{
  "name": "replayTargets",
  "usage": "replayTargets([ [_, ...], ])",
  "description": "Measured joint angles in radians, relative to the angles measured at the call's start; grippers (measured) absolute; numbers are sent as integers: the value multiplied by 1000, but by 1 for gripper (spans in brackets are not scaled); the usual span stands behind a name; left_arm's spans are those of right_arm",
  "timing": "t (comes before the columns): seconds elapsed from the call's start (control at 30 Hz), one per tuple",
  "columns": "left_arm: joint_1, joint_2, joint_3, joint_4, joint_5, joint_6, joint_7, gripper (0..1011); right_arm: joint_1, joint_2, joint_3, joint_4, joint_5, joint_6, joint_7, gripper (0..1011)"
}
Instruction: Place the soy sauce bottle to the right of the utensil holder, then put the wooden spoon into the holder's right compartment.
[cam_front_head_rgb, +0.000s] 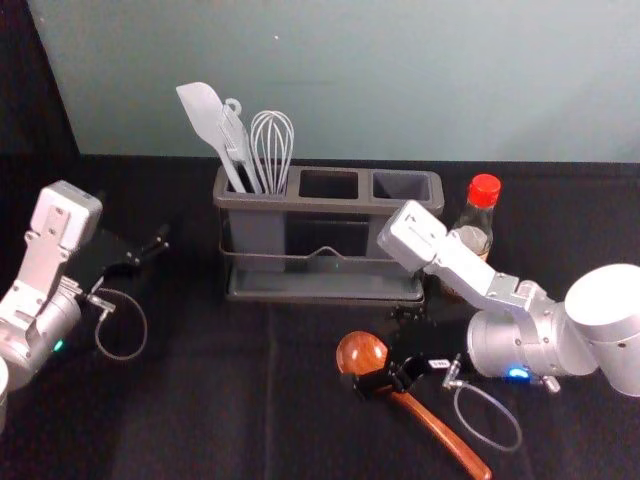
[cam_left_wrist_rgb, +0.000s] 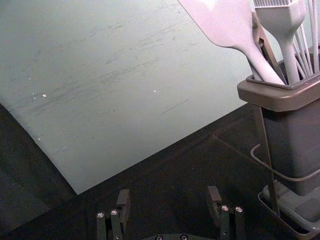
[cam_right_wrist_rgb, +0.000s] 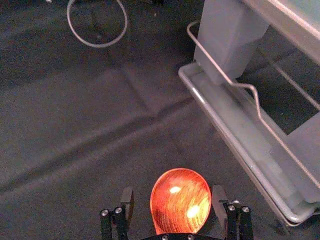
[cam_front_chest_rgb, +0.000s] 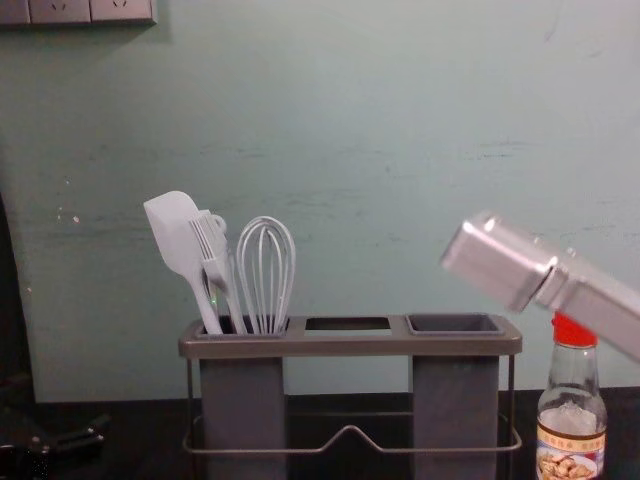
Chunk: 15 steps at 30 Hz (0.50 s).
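The wooden spoon (cam_front_head_rgb: 440, 437) lies on the black cloth in front of the utensil holder (cam_front_head_rgb: 330, 285). My right gripper (cam_front_head_rgb: 381, 352) is low over its bowl; in the right wrist view the gripper (cam_right_wrist_rgb: 173, 199) stands open, with the spoon's bowl (cam_right_wrist_rgb: 181, 200) between its fingers. The soy sauce bottle (cam_front_head_rgb: 477, 222), red-capped, stands upright just right of the holder, partly behind the right arm; the chest view shows the bottle (cam_front_chest_rgb: 571, 420) beside the holder's right compartment (cam_front_chest_rgb: 455, 324), which looks empty. My left gripper (cam_front_head_rgb: 150, 252) is parked left of the holder; in its wrist view the gripper (cam_left_wrist_rgb: 168, 202) is open.
A white spatula (cam_front_head_rgb: 207, 118), a brush and a whisk (cam_front_head_rgb: 272, 140) stand in the holder's left compartment. Behind the table rises a pale green wall (cam_front_chest_rgb: 350, 150). A cable loop (cam_front_head_rgb: 490, 402) hangs from the right wrist, another at the left.
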Motion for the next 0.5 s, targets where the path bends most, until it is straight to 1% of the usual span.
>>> replayTargets([
  [0.07,0,0,0,0,0,0,0,1005,1,-10,-9,12,-17,5,2,1003],
  [0.2,0,0,0,0,0,0,0,1005,-2,-17,-11,22,-30,6,3,1003],
  [0.4,0,0,0,0,0,0,0,1005,-8,-28,-10,36,-49,6,4,1003],
  [0.5,0,0,0,0,0,0,0,1005,-12,-35,-4,44,-59,5,4,1003],
])
